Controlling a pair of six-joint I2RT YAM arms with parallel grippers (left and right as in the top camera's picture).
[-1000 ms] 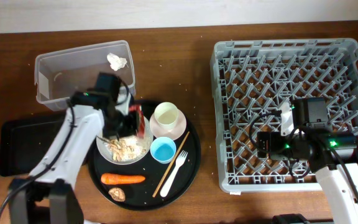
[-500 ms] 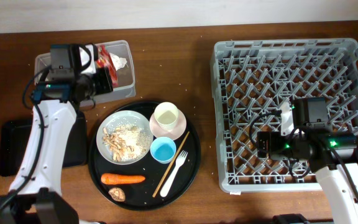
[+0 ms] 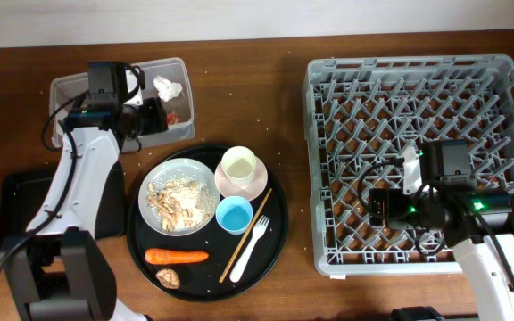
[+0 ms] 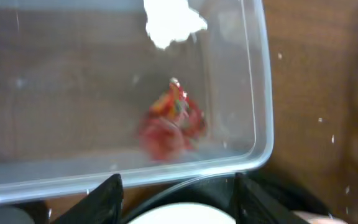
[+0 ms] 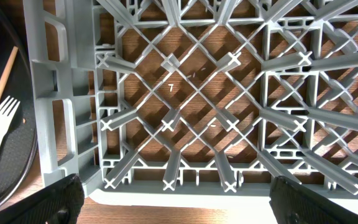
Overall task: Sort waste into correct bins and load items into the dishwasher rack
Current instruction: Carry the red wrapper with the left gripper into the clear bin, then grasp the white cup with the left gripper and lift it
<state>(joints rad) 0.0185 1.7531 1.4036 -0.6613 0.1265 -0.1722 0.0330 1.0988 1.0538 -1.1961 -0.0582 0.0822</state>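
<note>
My left gripper (image 3: 159,117) hangs over the clear tub (image 3: 87,125) with its jaws open and nothing between them (image 4: 179,205). The red wrapper (image 4: 169,121) is dropping into the tub near the right wall (image 3: 176,117). A crumpled white tissue (image 3: 168,87) sits at the tub's far end (image 4: 173,18). On the round tray a white plate (image 3: 159,178) holds beige food scraps (image 3: 177,203). My right gripper (image 3: 378,207) stands open over the grey dishwasher rack (image 3: 328,80), above the rack's near-left corner (image 5: 191,208).
The round black tray (image 3: 275,259) also carries a cream cup (image 3: 241,165) in a pink bowl (image 3: 255,186), a blue cup (image 3: 234,215), a fork (image 3: 253,241), a chopstick (image 3: 247,234), a carrot (image 3: 177,257) and a brown lump (image 3: 169,277). A shallow black tray (image 3: 12,214) lies at the left.
My left arm carried the red wrapper from the plate up to the clear tub, then opened; the wrapper is now dropping into the tub. The right arm has not moved.
</note>
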